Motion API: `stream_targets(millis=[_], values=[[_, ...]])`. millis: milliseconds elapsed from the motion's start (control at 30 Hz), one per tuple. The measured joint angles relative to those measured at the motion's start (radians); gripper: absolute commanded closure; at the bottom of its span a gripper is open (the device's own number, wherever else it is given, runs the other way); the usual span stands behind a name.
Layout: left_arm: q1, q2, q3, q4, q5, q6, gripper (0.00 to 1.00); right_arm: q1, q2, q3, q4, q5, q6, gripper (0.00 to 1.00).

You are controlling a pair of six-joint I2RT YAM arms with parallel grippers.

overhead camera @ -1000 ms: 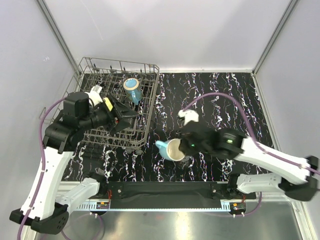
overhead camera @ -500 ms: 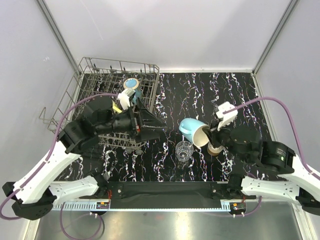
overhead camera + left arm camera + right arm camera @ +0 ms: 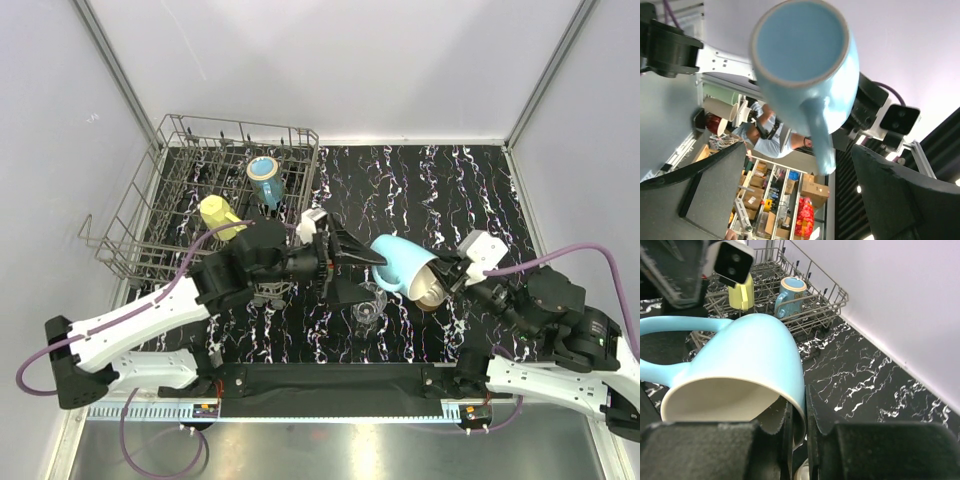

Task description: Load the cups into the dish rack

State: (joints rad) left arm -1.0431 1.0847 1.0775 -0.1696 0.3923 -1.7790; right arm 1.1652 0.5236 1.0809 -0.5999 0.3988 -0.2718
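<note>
From above, the right gripper [image 3: 445, 275] pinches the rim of the light-blue ceramic mug with a cream inside [image 3: 400, 264], holding it tilted over the black marbled table [image 3: 480, 190] beside the clear glass tumbler [image 3: 368, 308]. The left gripper [image 3: 368, 274], spread wide, points at the mug's base.

The left wrist view shows the mug's base [image 3: 800, 55] between parted fingers [image 3: 715, 172], untouched.

In the right wrist view, the fingers [image 3: 782, 422] clamp the rim. Behind the mug, the grey wire dish rack [image 3: 832, 302] holds a teal mug [image 3: 787, 296] and a yellow cup [image 3: 740, 295].

Overhead view facing down, both wrist views close on light-blue mug [image 3: 805, 65]
</note>
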Motion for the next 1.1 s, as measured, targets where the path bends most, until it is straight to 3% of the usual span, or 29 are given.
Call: stream_targets(millis=[133,467,567,833,1000,1100], values=[[-0.019,0.063,0.017,0.078,-0.002,-0.045,0.08,0.0,-0.001,-0.033,0.028,-0.031,-0.069,1.0],[-0.044,0.13,0.05,0.14,0.014,-0.082,0.33,-0.001,-0.018,-0.095,0.143,-0.037,-0.147,1.0],[-0.044,0.13,0.045,0.148,0.016,-0.09,0.46,-0.001,-0.023,-0.103,0.172,-0.026,-0.165,1.0],[-0.054,0.133,0.043,0.189,0.045,-0.087,1.0,-0.002,-0.056,-0.116,0.184,-0.023,-0.23,1.0],[-0.055,0.154,0.049,0.206,0.06,-0.064,1.0,-0.003,-0.077,-0.117,0.165,-0.029,-0.251,1.0],[-0.056,0.174,0.104,0.145,0.064,-0.02,1.0,-0.003,-0.091,-0.117,0.162,-0.024,-0.258,0.89]])
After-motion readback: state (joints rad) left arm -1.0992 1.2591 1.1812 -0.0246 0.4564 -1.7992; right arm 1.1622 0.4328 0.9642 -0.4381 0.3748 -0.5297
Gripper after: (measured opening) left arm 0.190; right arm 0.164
